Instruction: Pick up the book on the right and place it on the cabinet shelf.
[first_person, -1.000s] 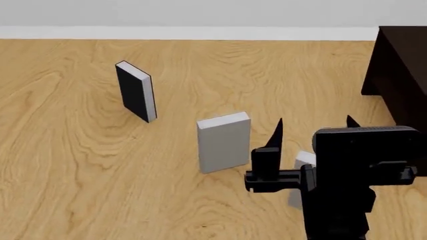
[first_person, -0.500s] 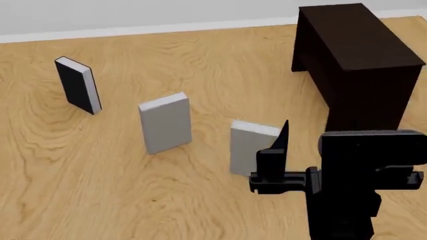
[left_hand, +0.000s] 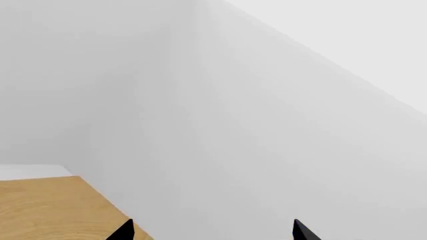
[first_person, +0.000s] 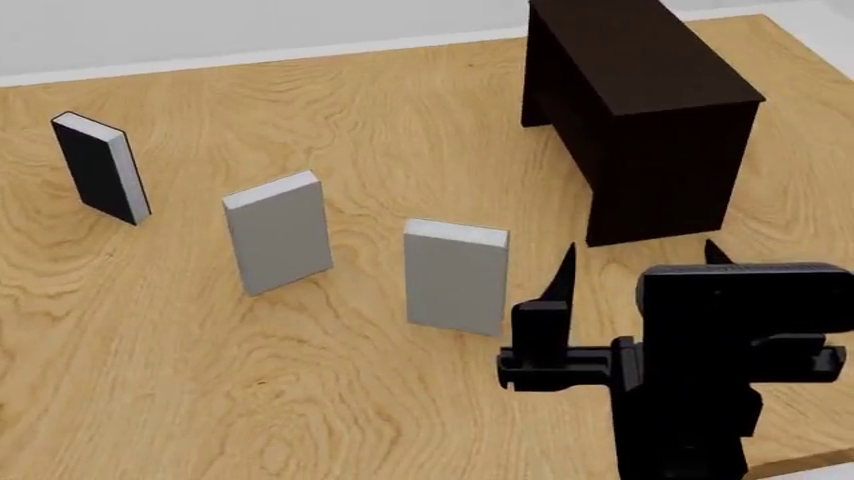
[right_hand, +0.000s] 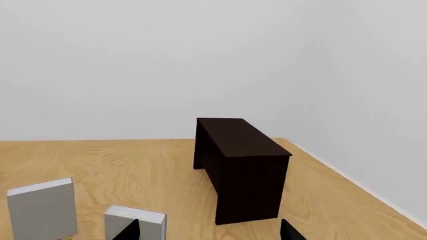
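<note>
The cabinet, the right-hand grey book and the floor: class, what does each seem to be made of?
The cabinet looks like very dark, matt wood, though no grain shows. The book seems a plain grey hard cover with a white page edge. The floor looks like light wood with swirling grain.

Grey book (first_person: 457, 277) upright on floor, near dark cabinet (first_person: 641, 110).

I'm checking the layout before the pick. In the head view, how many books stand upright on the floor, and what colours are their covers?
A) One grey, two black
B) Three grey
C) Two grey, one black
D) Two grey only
C: the head view shows a black book far left, a grey book in the middle, and a second grey book nearest the dark cabinet, all standing upright on the wooden floor.
</note>
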